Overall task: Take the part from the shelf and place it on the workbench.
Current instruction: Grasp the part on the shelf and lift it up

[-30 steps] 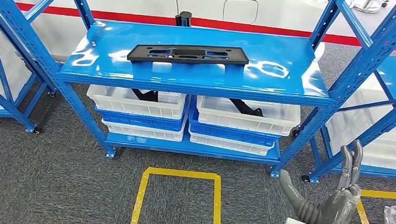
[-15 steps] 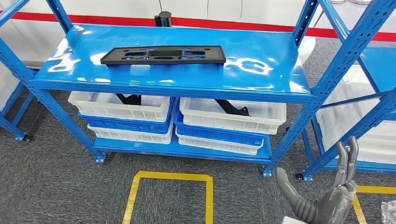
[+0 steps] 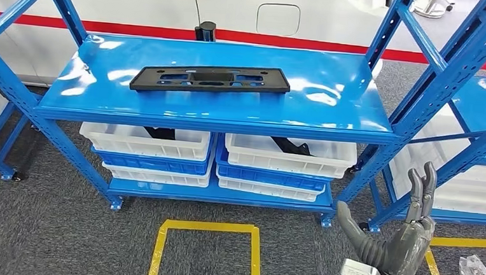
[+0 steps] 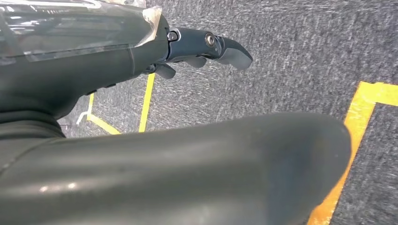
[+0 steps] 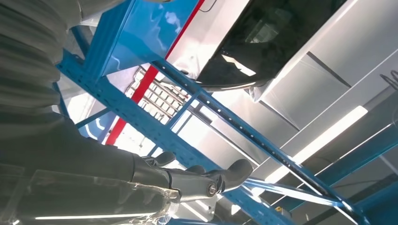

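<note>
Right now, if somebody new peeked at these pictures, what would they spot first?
Probably the long flat black part lying alone on the shiny top board of the blue shelf. Under it sit white and blue bins with dark pieces inside. Low on the right, the robot's grey right hand sticks up, fingers apart, holding nothing.

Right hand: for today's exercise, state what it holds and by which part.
Nothing: the right hand is raised with fingers apart, and the black part lies untouched on the shelf.
</note>
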Motion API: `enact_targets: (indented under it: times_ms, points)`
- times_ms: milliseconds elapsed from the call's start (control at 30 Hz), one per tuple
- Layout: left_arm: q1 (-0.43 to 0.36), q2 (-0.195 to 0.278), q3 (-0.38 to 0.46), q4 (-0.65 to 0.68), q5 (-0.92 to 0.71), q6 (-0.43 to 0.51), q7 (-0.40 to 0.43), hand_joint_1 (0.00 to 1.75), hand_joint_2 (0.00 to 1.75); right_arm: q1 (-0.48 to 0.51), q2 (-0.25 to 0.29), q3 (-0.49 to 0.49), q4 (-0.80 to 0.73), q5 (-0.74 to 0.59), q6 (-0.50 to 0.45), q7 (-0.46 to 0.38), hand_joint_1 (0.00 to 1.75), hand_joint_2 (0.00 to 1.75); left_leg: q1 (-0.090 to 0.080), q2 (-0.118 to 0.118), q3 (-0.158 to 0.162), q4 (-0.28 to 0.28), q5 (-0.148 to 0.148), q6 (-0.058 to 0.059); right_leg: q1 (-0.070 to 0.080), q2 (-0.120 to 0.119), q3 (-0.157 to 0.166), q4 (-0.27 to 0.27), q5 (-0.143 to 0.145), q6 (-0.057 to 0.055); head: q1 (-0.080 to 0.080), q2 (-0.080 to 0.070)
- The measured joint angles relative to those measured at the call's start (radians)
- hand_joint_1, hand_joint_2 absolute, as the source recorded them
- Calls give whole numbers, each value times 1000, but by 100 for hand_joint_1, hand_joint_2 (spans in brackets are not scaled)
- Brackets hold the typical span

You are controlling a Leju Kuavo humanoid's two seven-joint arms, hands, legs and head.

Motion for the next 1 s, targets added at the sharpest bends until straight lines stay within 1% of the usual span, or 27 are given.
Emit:
enact_targets:
  times_ms: [33, 67, 100, 133, 167, 200, 233, 267, 300, 333, 367, 400, 433, 467, 533, 567, 600, 667, 700, 733, 767, 800, 867, 900, 933, 967, 1000]
  points:
    - [1, -1, 0, 0, 0, 0, 0, 0, 0, 0, -1, 0, 1, 0, 0, 0, 0, 175, -1, 0, 8, 0, -9, -1, 3, -5, 13, -63, 44, 5, 0, 0]
    - [1, -2, 1, 1, 0, 0, -1, 0, 0, 1, -2, 0, 4, -1, -1, 1, 0, 175, -2, 0, 18, -1, -22, -5, 9, -11, 26, -119, 81, -1, 0, 0]
    - [1, -3, 1, 1, -1, 0, -1, 0, 0, 1, -2, 0, 5, -2, -1, 1, 0, 175, -2, 1, 25, -4, -32, -10, 15, -17, 38, -154, 107, -13, -1, 0]
    - [1, -5, 2, 2, -1, 0, -1, 0, 0, 2, -3, -1, 7, -2, -2, 1, 0, 175, -2, 2, 34, -3, -38, -16, 19, -20, 45, -173, 121, -28, -2, 0]
    - [1, -6, 2, 2, -1, -1, -1, 0, 0, 2, -3, -1, 8, -3, -3, 2, 0, 175, -2, 4, 43, 3, -38, -22, 21, -18, 53, -180, 119, -44, -2, 0]
    - [0, -7, 2, 2, -2, -1, -1, 0, 0, 2, -3, -2, 8, -3, -4, 2, 0, 175, -1, 4, 40, 27, -32, -26, 17, -15, 71, -188, 118, -53, -2, 0]
    - [-2, -7, 2, 2, -2, -1, -1, 0, 0, 1, -3, -2, 8, -3, -5, 1, 0, 175, 0, 4, 27, 67, -26, -29, 11, -12, 86, -195, 113, -62, -3, 0]
    - [-4, -8, 2, 2, -2, -1, -2, 0, 0, 0, -3, -2, 8, -3, -5, 1, 0, 175, 3, 3, 0, 116, -26, -34, 6, -10, 104, -199, 107, -71, -3, 0]
    - [-5, -8, 2, 2, -2, -1, -2, 0, 0, -1, -2, -2, 9, -2, -6, 0, 0, 175, 6, 1, -38, 174, -35, -39, 1, -9, 120, -203, 98, -78, -4, 0]
    - [-6, -8, 2, 2, -3, 0, -2, 0, 0, -1, -2, -2, 9, -1, -6, 0, 0, 175, 11, 0, -75, 221, -55, -44, -1, -8, 128, -203, 90, -81, -5, 0]
    - [-5, -8, 2, 2, -4, 4, -1, 0, 0, -1, -1, -2, 10, -1, -6, 0, 0, 175, 17, 0, -116, 256, -81, -51, -4, -6, 139, -203, 79, -79, -5, 0]
    - [-3, -7, 2, 2, -4, 9, -1, 0, 0, 0, -1, -3, 12, -1, -6, 1, 0, 175, 23, 0, -148, 272, -101, -59, -8, -2, 151, -203, 67, -75, -5, 0]
    - [-1, -7, 2, 2, -5, 14, 0, 0, 0, 0, -1, -3, 13, -1, -6, 1, 0, 175, 30, 0, -167, 262, -106, -67, -13, 2, 163, -203, 55, -69, -5, 0]
    - [0, -7, 2, 2, -6, 21, 0, 0, 0, 1, -1, -3, 14, 0, -6, 1, 0, 175, 37, 0, -175, 229, -90, -75, -20, 5, 178, -203, 42, -62, -5, 0]
    - [1, -10, 2, 3, -8, 28, -1, 0, 0, 1, -1, -4, 17, 2, -6, 2, 0, 175, 47, 9, -153, 114, 11, -92, -28, 8, 210, -203, 14, -43, -8, 0]
    - [1, -11, 2, 3, -8, 31, -1, 0, 0, 0, -1, -4, 19, 4, -6, 3, 0, 175, 48, 16, -143, 75, 43, -94, -29, 9, 223, -205, 1, -32, -10, 0]
    - [0, -12, 2, 4, -9, 32, -2, 0, 0, -1, -1, -4, 20, 6, -5, 4, 0, 175, 46, 21, -133, 52, 65, -92, -28, 9, 235, -210, -10, -21, -10, 0]
    - [-1, -14, 2, 4, -8, 33, -2, 0, 0, -3, -1, -5, 22, 19, -4, 6, 0, 175, 39, 21, -118, 51, 57, -69, -26, 7, 249, -211, -7, 4, -8, 0]
    - [-1, -14, 2, 4, -8, 34, -2, 0, 0, -5, -1, -5, 24, 30, -2, 9, 0, 175, 38, 18, -106, 46, 63, -59, -27, 5, 252, -199, -2, 12, -5, 0]
    - [-1, -15, 2, 4, -8, 35, -2, 0, 0, -7, -1, -4, 26, 45, 1, 13, 0, 175, 37, 16, -96, 40, 64, -50, -28, 3, 244, -170, 4, 18, -5, 0]
    - [-2, -16, 2, 4, -8, 36, -2, 0, 0, -11, -1, -3, 28, 61, 6, 18, 0, 175, 36, 15, -88, 35, 61, -44, -29, 0, 216, -126, 3, 16, -2, 0]
    - [-3, -16, 2, 4, -8, 37, -2, 0, 0, -15, -1, -2, 31, 79, 12, 23, 0, 175, 33, 14, -81, 31, 57, -38, -26, -2, 177, -68, -5, 11, -1, 0]
    - [-4, -17, 2, 4, -8, 40, -2, 0, 0, -20, -2, 4, 42, 111, 21, 35, 0, 175, 27, 10, -68, 24, 46, -28, -18, -2, 82, 42, -48, -3, 2, 0]
    - [-5, -17, 2, 4, -8, 42, -2, 0, 0, -24, -4, 9, 50, 124, 23, 40, 0, 175, 22, 6, -58, 21, 38, -24, -13, -2, 45, 67, -71, -8, 2, 0]
    - [-4, -18, 2, 4, -8, 44, -2, 0, 0, -27, -5, 15, 58, 134, 23, 44, 0, 175, 18, 3, -46, 20, 30, -21, -8, -2, 22, 63, -79, -9, 2, 0]
    - [-4, -18, 2, 4, -8, 47, -2, 0, 0, -31, -7, 21, 66, 142, 23, 47, 0, 175, 13, 0, -33, 20, 20, -19, -2, -3, 13, 29, -64, -7, 2, 0]
    - [-4, -18, 2, 4, -9, 53, -3, 0, 0, -36, -9, 27, 74, 151, 23, 50, 0, 175, 9, -2, -19, 19, 10, -17, 4, -3, 14, -29, -25, -3, 3, 0]
